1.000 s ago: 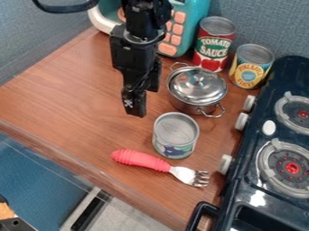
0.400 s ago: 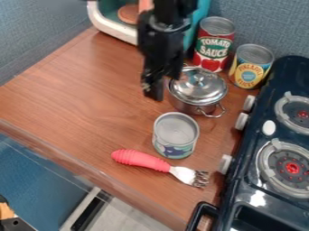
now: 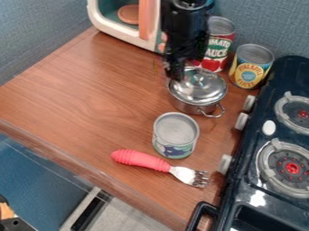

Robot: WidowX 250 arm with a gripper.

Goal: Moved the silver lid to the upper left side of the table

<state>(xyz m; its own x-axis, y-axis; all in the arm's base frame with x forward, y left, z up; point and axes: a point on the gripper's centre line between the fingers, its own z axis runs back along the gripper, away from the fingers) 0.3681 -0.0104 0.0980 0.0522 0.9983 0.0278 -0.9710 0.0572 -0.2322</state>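
The black gripper (image 3: 176, 73) hangs from the top of the camera view, at the upper left edge of the small pot, with its tip overlapping the pot's rim in this view. The silver lid (image 3: 197, 86), shiny and round with a small knob, sits on the silver pot (image 3: 195, 107). Part of the pot's left side and its far handle are hidden behind the gripper. Whether the gripper touches the lid cannot be told.
Behind the arm stand a tomato sauce can (image 3: 213, 50) and a toy microwave (image 3: 124, 30). A pineapple can (image 3: 250, 66) is right of the pot. Nearer are a grey-topped can (image 3: 175, 135) and a red-handled fork (image 3: 142, 160). The stove (image 3: 271, 180) lines the right.
The gripper has moved right and up in the view, from over the bare wood to the pot's upper left edge. The lid, pot, cans and fork have stayed put.
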